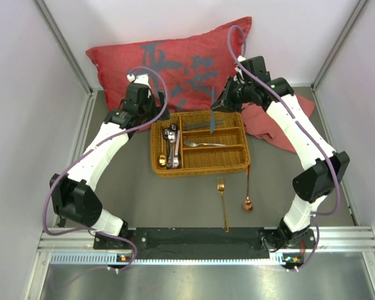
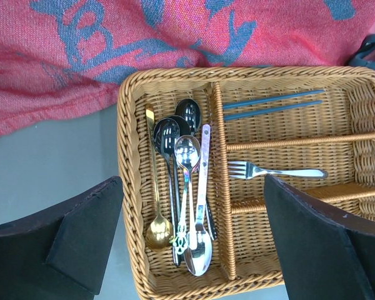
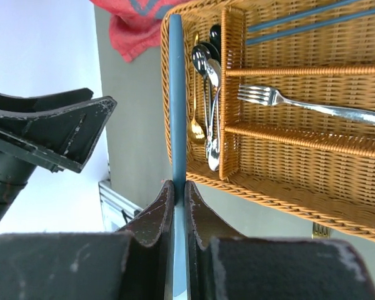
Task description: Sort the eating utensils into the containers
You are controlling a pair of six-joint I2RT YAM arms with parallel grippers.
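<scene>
While the right gripper point(image 3: 179, 187) is clamping a slim dark blue utensil point(image 3: 177, 94) between closed fingers, pointing it down toward the wicker tray point(image 1: 200, 170), the left gripper point(image 2: 190, 187) is hovering with fingers spread wide over the spoons point(image 2: 187, 153) in the long compartment point(image 2: 139, 206). Two blue chopsticks point(image 2: 272, 105) and a silver fork point(image 2: 278, 170) are lying in shorter compartments point(image 2: 337, 153); a gold fork point(image 1: 223, 206) and a copper spoon point(image 1: 247, 190) are waiting on the table point(image 1: 144, 200). The held piece is looking light, stiff and slick, likely to swivel unless it is being squeezed firmly near mid-shaft.

blue utensil point(image 3: 177, 94) end hidden, tray point(image 3: 300, 206) edge cropped
</scene>
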